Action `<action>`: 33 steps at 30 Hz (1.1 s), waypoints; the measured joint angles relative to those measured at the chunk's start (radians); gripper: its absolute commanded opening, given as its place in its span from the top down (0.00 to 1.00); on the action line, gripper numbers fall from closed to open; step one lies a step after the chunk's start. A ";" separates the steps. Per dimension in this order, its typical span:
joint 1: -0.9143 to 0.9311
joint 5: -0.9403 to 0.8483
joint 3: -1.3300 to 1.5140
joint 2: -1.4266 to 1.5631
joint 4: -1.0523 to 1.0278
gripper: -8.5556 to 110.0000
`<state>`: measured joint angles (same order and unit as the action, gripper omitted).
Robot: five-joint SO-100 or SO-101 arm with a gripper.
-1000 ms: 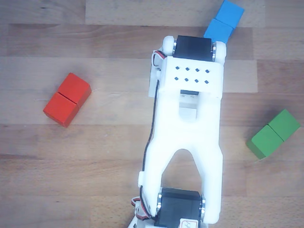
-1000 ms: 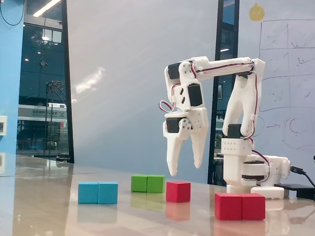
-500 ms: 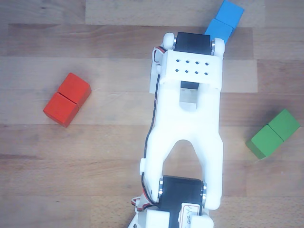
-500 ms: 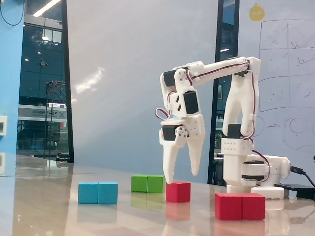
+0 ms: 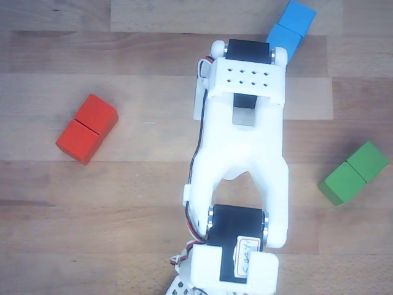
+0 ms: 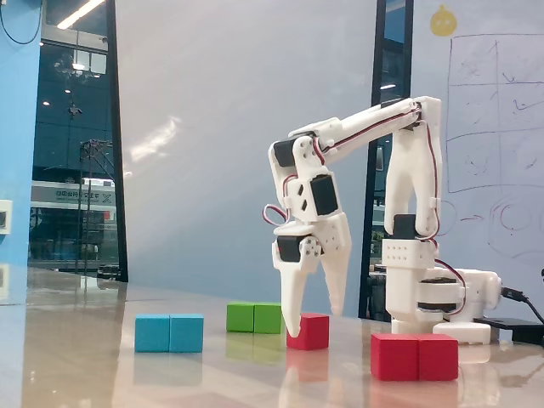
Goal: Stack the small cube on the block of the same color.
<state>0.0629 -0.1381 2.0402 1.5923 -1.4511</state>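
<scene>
From above, the white arm (image 5: 242,166) fills the middle of the wooden table (image 5: 141,203), and its bulk hides both the fingers and the small cube in this view. The red block (image 5: 86,128), two cubes long with a seam across it, lies at an angle off to the left, well apart from the arm. A blue block (image 5: 290,29) pokes out past the arm's top end at upper right, and a green block (image 5: 354,173) sits at the right edge.

From the side, the gripper (image 6: 313,319) reaches down to the table with its fingers (image 6: 291,293) spread apart, straddling the small cube (image 6: 309,331). One finger stands at the cube's left face, the other rises behind its right side; whether either touches it I cannot tell. The cube rests on the table. The red block sits at lower right (image 6: 414,356), near the arm's base (image 6: 433,297). The blue block (image 6: 169,332) and green block (image 6: 255,317) lie to the left.
</scene>
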 measured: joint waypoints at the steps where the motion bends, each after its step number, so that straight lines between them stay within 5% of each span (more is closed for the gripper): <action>1: 0.000 0.000 0.000 -0.009 0.005 0.69; 10: 0.000 0.000 -0.003 -0.040 0.017 0.70; 21: 0.051 0.000 -0.005 -0.040 0.017 0.85; 33: 0.078 0.005 -0.006 -0.040 0.031 0.85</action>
<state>0.1411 -0.1335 2.0341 1.5524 -1.4205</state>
